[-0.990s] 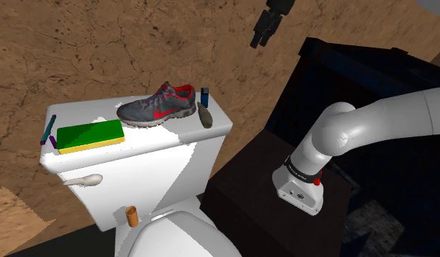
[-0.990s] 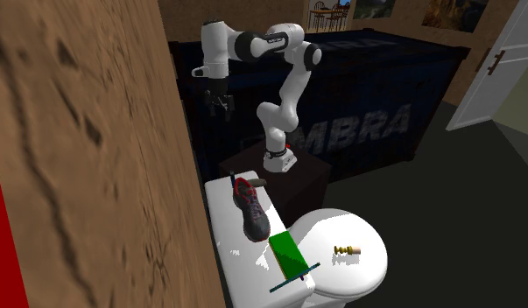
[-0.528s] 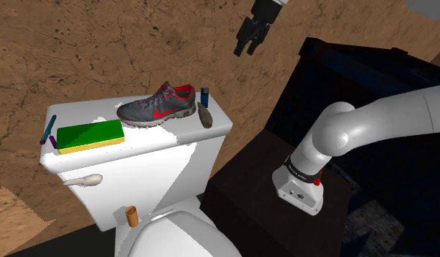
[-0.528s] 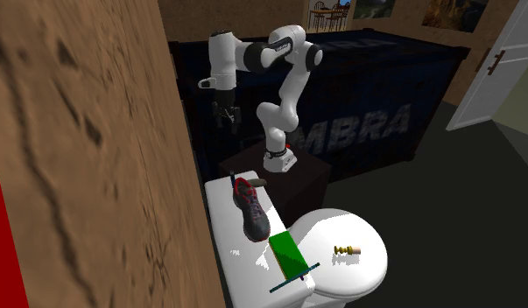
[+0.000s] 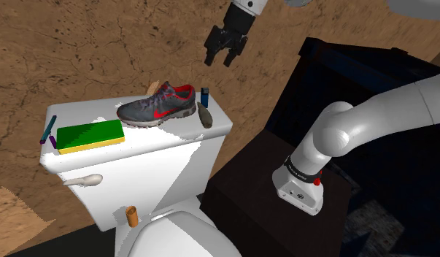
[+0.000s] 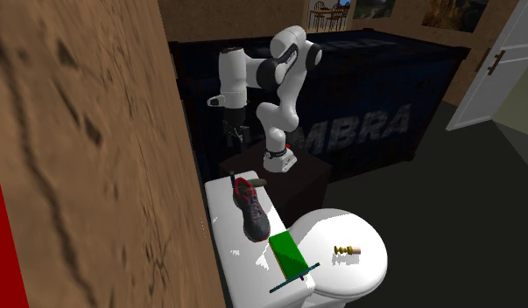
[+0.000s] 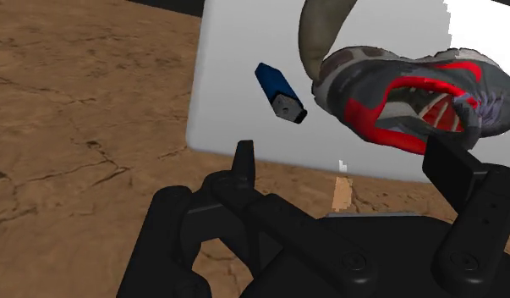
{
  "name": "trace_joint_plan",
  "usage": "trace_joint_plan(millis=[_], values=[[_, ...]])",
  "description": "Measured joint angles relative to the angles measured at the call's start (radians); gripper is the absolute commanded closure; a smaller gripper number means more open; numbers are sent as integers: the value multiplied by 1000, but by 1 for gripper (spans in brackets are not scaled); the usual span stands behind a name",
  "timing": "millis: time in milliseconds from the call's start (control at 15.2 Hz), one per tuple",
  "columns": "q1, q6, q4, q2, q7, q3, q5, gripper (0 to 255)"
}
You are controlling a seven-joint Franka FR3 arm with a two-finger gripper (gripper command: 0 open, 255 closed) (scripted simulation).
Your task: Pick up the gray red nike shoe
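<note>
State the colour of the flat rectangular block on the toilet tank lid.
The flat rectangular block is green on top with a yellow edge; clearest in the shoulder view.

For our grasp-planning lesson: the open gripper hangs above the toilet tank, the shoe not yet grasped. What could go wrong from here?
1. The blue lighter and the brown oblong object lie close to the heel of the shoe; the gripper, once it descends, might knock either off the tank lid.
2. The shoe sits near the lid's rear edge by the brown wall, so a finger could strike the wall.
3. Fingers closing on the shoe's rim might slip.
</note>
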Motion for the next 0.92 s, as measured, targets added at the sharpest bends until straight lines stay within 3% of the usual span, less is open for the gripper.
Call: trace_joint_plan(millis=[330, 726, 924], values=[[5, 127, 29, 111, 157, 113, 45, 0], [-14, 253, 126, 279, 346, 237, 33, 0], [-17, 293, 122, 310, 369, 254, 29, 0]])
